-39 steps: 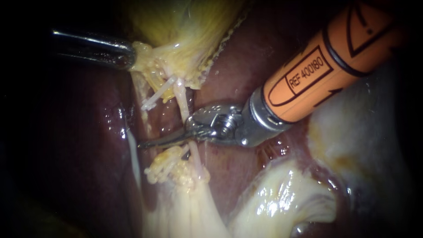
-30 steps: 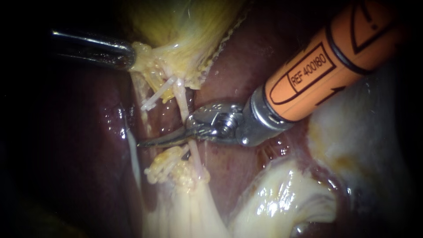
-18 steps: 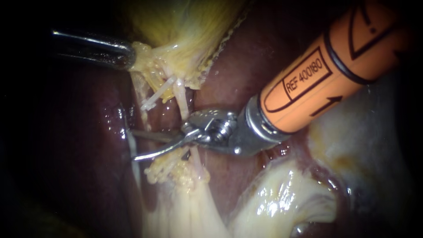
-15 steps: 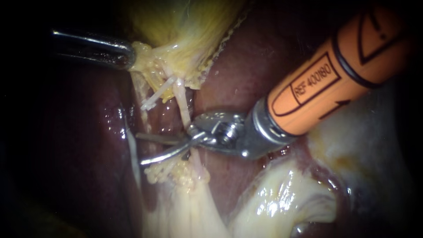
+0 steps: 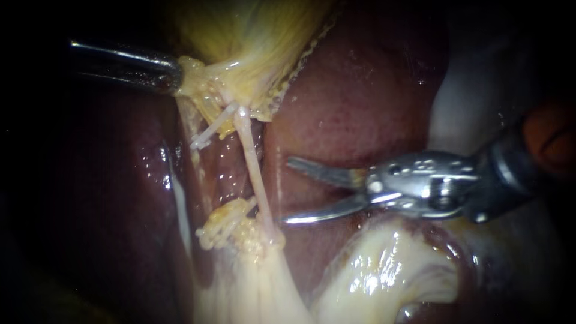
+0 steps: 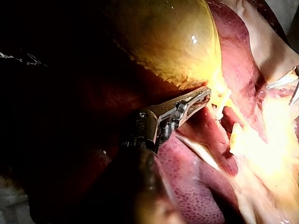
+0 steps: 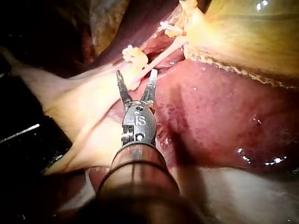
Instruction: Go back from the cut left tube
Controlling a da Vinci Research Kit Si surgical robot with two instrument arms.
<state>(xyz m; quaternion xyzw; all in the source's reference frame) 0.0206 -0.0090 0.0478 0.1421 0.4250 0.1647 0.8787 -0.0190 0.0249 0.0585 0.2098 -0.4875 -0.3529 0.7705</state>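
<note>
- The dark red liver [image 5: 360, 102] lies under everything.
- The yellow gallbladder [image 5: 252, 36] is up top.
- My left instrument [image 5: 178, 77] pinches the gallbladder in its hand.
- My right instrument [image 5: 288, 191] has its hand wide open, holding nothing.
- The cut left tube [image 5: 211, 128] sits apart from it, past the whole tube [image 5: 255, 174].

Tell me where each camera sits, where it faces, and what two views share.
Endoscope view: close over the tissue, facing the liver and tube; left instrument enters from the left, right instrument from the right.
Left wrist view: on the left arm, looking along the left instrument to the gallbladder it grips.
Right wrist view: on the right arm, looking along the right instrument toward the tube.
Endoscope and right wrist views share tube and right instrument.
</note>
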